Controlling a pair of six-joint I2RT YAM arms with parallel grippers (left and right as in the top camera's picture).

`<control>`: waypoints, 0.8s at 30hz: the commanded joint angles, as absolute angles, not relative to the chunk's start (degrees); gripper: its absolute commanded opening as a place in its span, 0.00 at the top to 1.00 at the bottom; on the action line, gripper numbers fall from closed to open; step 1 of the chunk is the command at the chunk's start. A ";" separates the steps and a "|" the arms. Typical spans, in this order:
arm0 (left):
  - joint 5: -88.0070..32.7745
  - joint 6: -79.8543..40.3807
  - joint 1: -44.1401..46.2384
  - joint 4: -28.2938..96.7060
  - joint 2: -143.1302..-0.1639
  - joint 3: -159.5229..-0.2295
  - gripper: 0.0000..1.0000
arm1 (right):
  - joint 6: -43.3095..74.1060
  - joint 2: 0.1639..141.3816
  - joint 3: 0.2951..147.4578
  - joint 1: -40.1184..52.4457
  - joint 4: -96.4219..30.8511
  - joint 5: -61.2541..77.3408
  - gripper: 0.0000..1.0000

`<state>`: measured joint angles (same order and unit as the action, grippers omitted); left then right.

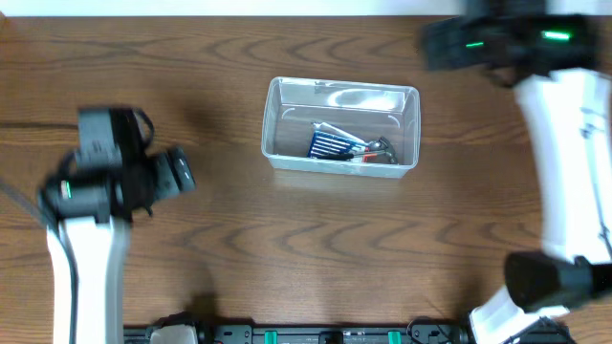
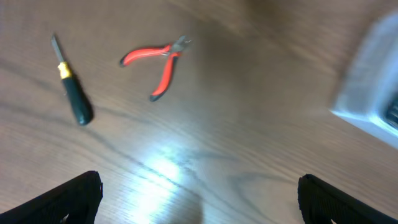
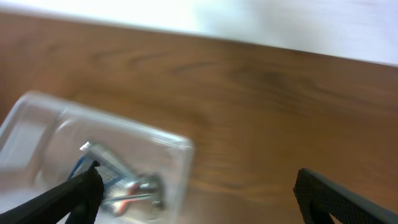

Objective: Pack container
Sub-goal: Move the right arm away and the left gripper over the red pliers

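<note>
The clear plastic container stands at the table's middle. In it lie a blue drill-bit case and red-handled pliers. My left gripper is open and empty, left of the container. In the left wrist view its fingers hang over bare wood, with the container's corner at the right edge. My right gripper is open and empty, blurred, beyond the container's far right corner. In the right wrist view its fingers are beside the container, with the case and pliers inside.
In the left wrist view, red-handled pliers and a black-handled screwdriver with a yellow band lie loose on the wooden table; neither shows in the overhead view. The table's far edge is close behind the right gripper.
</note>
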<state>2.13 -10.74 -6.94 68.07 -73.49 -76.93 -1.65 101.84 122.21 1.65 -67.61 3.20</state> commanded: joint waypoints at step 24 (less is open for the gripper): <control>-0.51 7.05 -13.61 44.31 -99.94 -65.49 0.01 | -1.48 113.60 121.43 -20.05 -74.59 2.81 0.01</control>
